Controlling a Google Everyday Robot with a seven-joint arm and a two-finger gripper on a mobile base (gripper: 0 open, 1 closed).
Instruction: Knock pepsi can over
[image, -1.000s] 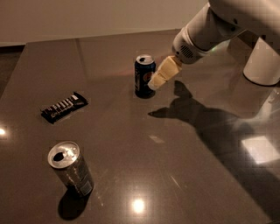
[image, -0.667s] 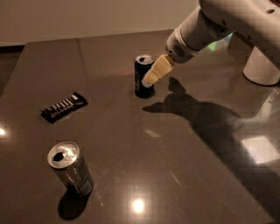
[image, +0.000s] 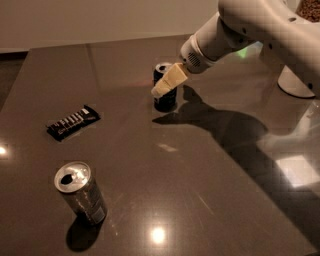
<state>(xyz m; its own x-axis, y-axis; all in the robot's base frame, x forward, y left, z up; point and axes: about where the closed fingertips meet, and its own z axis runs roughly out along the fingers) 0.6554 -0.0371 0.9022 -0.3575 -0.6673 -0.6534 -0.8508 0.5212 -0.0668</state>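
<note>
I find the dark glossy table (image: 210, 200) filling the view. The white robot arm (image: 260, 30) enters from 2 o'clock and reaches down toward the table's far middle.

At 7 o'clock an opened silver-grey can (image: 82, 192) stands upright. It is not the target and lies well apart from the work. At 9 o'clock a dark snack packet (image: 73, 121) lies flat.

The pepsi can (image: 165, 102) stands upright at 12 o'clock, silver top visible.

The gripper (image: 161, 90) crosses the can's upper half, its tip pointing to 8 o'clock. Its cream fingers read as one wedge, though they are wide open and holding nothing.

Change noted: a second ago the tip sat at the can's 3 o'clock side. It has since swept toward 9 o'clock and now overlaps the can. The can has kept its place and has not tilted. I cannot tell whether the wedge touches the can or passes in front of it.

My judgement: the push is at its start and the task is not done. A glancing contact could slide the can rather than tip it.
</note>
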